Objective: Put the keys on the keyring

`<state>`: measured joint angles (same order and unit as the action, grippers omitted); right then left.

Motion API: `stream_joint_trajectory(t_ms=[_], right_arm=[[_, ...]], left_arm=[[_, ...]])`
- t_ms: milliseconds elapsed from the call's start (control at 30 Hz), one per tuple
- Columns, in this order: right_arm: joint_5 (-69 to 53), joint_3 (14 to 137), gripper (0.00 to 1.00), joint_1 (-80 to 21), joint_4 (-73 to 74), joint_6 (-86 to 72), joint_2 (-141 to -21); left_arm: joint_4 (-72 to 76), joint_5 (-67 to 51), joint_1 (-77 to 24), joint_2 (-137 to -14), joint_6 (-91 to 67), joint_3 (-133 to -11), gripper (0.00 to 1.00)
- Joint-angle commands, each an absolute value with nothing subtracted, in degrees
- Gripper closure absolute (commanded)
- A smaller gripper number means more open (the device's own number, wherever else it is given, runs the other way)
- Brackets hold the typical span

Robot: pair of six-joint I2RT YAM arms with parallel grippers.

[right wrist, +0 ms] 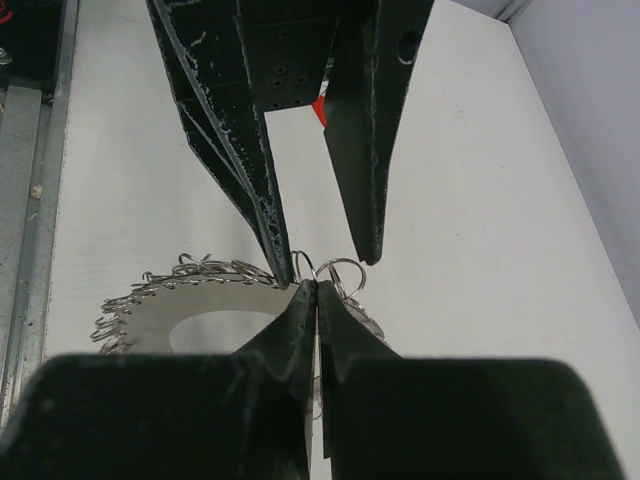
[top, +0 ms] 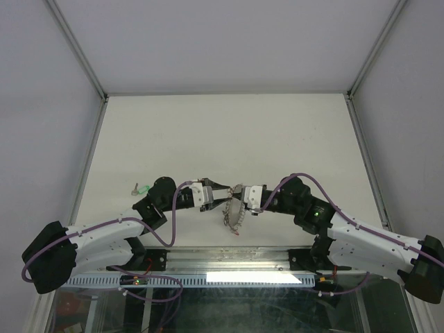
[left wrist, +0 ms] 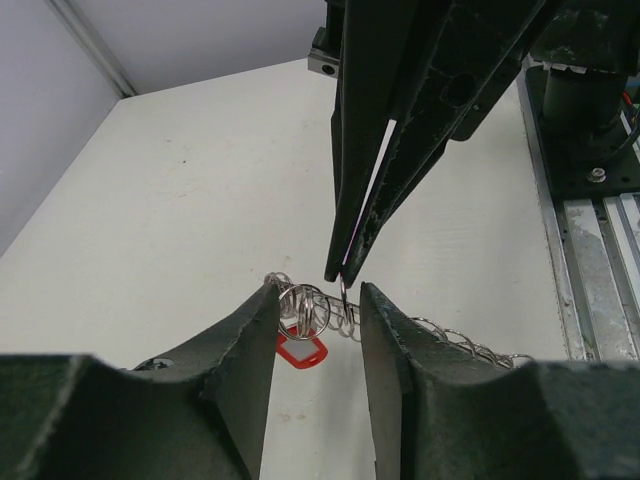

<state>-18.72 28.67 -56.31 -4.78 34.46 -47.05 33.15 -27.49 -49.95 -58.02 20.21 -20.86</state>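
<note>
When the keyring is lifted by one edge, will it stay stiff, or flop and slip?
The keyring looks like flat metal, so probably stiff. The small loops on its rim look loose and likely dangle. The right gripper pinches only a thin edge, so it may pivot or slip.

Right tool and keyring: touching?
Touching. The right wrist view shows the right tool shut on the keyring's edge, with no gap; the left wrist view shows the same pinch.
</note>
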Motion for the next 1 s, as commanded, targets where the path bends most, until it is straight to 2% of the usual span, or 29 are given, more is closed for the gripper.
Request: stream_joint_trajectory(t_ms=[0, 133, 233, 533, 700, 767, 967], right_arm=[[-18.66, 30.71, 1.00, -56.87, -10.20, 35.24, -45.23], [-18.29, 30.42, 1.00, -56.87, -9.68, 35.24, -44.70], [-18.08, 30.37, 1.00, -56.91, -9.45, 35.40, -44.48], [-17.35, 30.33, 1.00, -56.91, -8.99, 35.51, -44.21], [-16.93, 30.57, 1.00, -56.87, -8.71, 35.51, -44.16], [-16.86, 30.66, 1.00, -56.87, -8.62, 35.46, -44.16], [-16.80, 30.67, 1.00, -56.87, -8.83, 35.16, -44.33]], left_arm=[[29.65, -27.30, -50.49, -56.72, 22.32, -22.86, 0.61], [29.86, -25.13, -50.47, -54.39, 22.39, -21.76, 0.57], [30.80, -24.42, -50.46, -52.45, 22.32, -20.34, 0.49], [32.23, -31.15, -50.49, -50.50, 21.59, -19.11, 0.48], [32.96, -30.35, -50.45, -48.84, 21.36, -18.46, 0.47], [32.60, -29.54, -50.45, -48.16, 21.42, -18.48, 0.49], [31.99, -30.37, -50.47, -51.22, 20.46, -20.71, 0.63]])
